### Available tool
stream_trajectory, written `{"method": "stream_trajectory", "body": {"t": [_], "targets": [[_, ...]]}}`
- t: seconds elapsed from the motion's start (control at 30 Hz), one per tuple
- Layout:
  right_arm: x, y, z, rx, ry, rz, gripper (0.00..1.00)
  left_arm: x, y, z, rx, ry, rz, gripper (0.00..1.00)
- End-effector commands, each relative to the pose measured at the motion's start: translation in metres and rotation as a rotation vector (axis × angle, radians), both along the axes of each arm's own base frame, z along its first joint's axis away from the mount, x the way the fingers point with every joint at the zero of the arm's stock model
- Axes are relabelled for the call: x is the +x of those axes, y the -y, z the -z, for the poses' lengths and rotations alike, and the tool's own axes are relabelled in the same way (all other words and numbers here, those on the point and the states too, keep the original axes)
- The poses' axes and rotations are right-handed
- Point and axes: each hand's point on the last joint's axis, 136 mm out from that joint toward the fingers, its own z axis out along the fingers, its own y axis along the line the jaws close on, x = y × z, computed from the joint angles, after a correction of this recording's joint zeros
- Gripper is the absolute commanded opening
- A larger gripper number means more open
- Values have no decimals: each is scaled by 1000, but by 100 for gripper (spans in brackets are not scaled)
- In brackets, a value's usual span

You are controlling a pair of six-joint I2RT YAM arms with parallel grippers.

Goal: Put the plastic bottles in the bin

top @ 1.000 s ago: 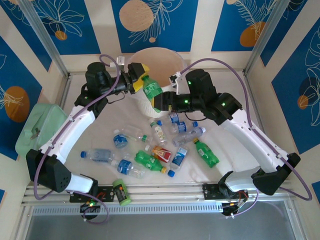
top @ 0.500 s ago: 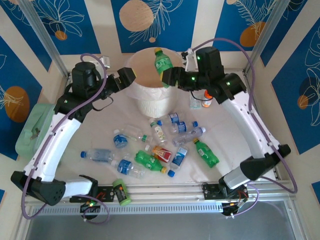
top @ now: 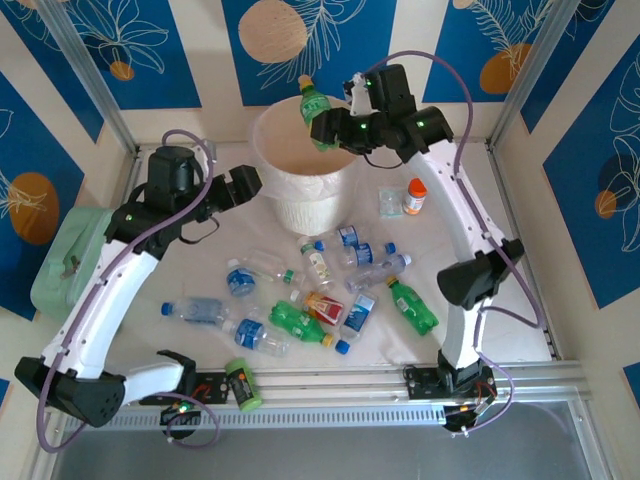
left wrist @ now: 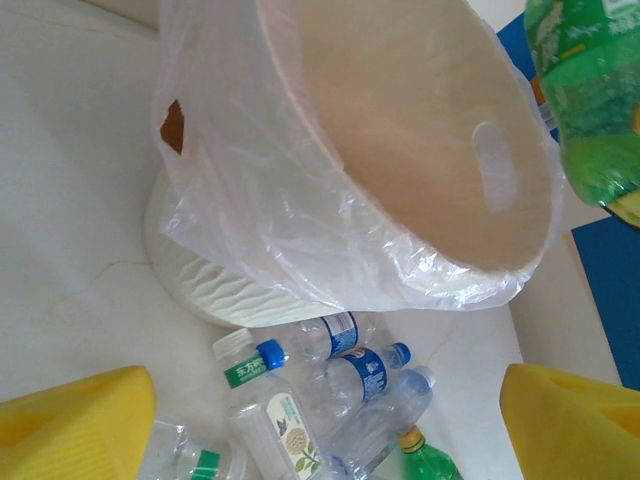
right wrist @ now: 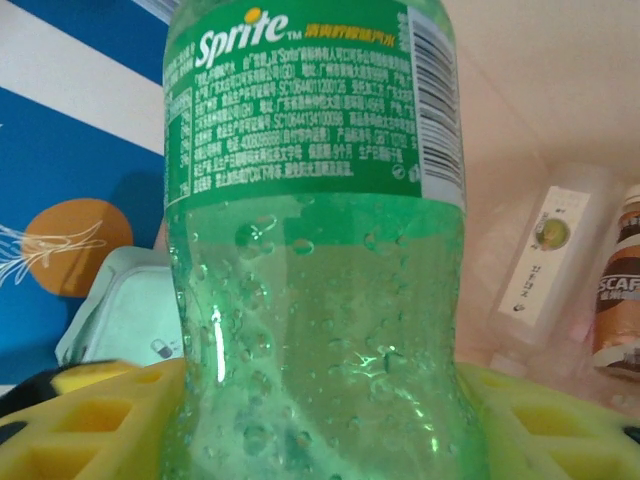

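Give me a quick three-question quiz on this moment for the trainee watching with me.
1. True or false: the left gripper holds a bottle.
2. The green Sprite bottle in the right gripper is: A) held over the bin, B) resting at its bottom, C) lying beside it.
3. Fill in: the small bottle standing alone to the right of the bin has an ___ cap.
Key: 1 false; 2 A; 3 orange.
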Motion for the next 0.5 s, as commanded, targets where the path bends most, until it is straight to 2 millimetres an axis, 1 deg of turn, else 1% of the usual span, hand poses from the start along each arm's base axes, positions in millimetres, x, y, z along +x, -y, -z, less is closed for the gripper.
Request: {"method": "stream_trajectory", "body": {"t": [0.0,0.1,0.17,0.3,0.4,0.47], "targets": [[6,2,9,-49,-14,-10,57,-9,-11,3,49,6,-28,88],[15,0,19,-74,-27,-9,59,-13,-16,5,63,7,-41,88],[21,1,30,-92,-46,1,62,-16,-21,9,83,2,-51,88],[26,0,45,-109,-81,10,72,-19,-29,20,116,-21,-76,88],[27,0,47,-112,-88,15,77,-19,-32,28,120,-36,-89,88],[27,1,46,-115,-82,21,79,-20,-34,34,122,-55,-98,88]]}}
